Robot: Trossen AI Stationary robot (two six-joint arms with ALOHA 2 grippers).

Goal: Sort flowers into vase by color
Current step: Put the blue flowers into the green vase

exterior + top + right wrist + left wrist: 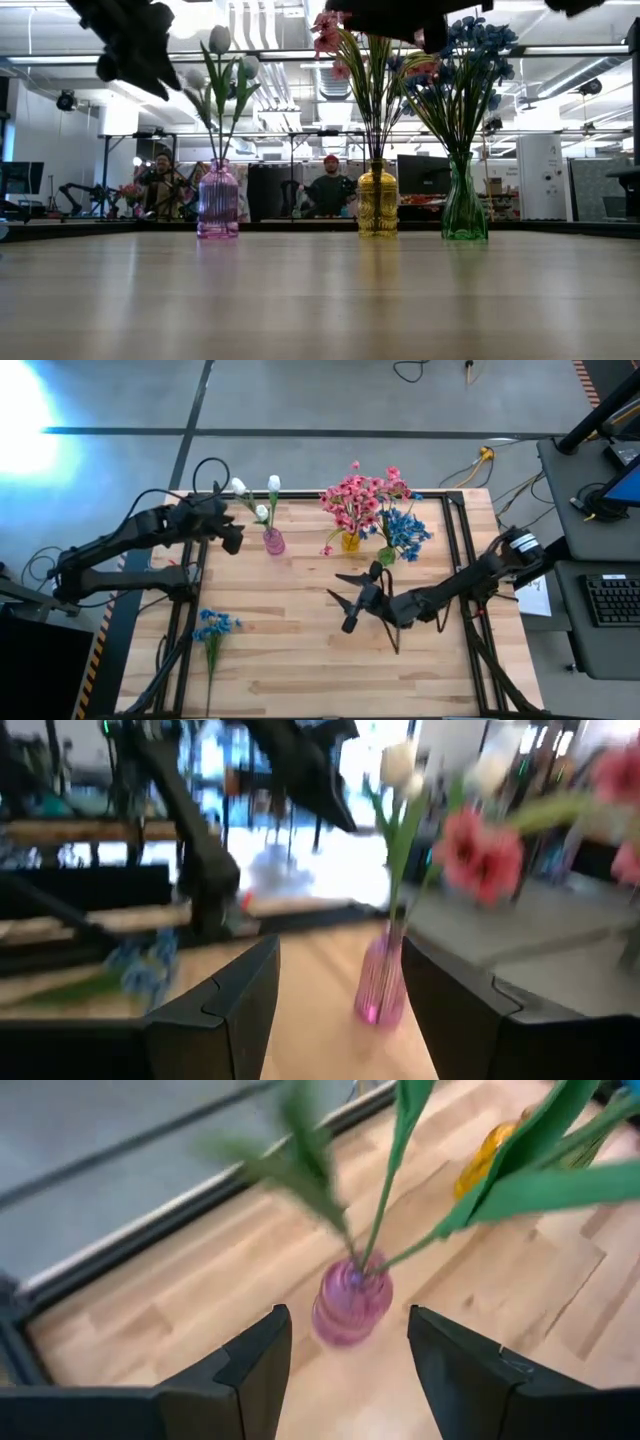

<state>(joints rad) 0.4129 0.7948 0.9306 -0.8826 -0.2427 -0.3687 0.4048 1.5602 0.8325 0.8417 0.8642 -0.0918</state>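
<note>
Between the left gripper's [345, 1370] two dark fingers, which stand well apart and hold nothing, sits the ribbed pink glass vase [351, 1300] with its white-budded flowers [257, 497]; in the left wrist view only the green stems and blurred leaves show, the buds being cut off, while the amber vase [487, 1155] beyond is only partly in view. From above, that gripper [233, 538] hangs just beside the pink vase [273, 542], apart from it. Across the wooden table [300, 660], the right gripper [347, 600] spreads its fingers wide over bare boards and carries nothing; past them, its wrist view shows the pink vase [380, 982] ahead, a smeared pink blossom [480, 850] to one side, and a blue flower [140, 970] lying flat, hard to make out. Pink clustered flowers [360, 498] stand in the yellow glass vase [350, 541] and blue clustered flowers [403, 532] in the green glass vase [386, 555], just beyond the right fingertips. One more blue flower [215, 628] lies on the table near its front left corner, well apart from both grippers. At table height both grippers are cropped by the upper edge, so only dark shapes show above the three vases, and two seated people [325, 190] appear far behind.
</note>
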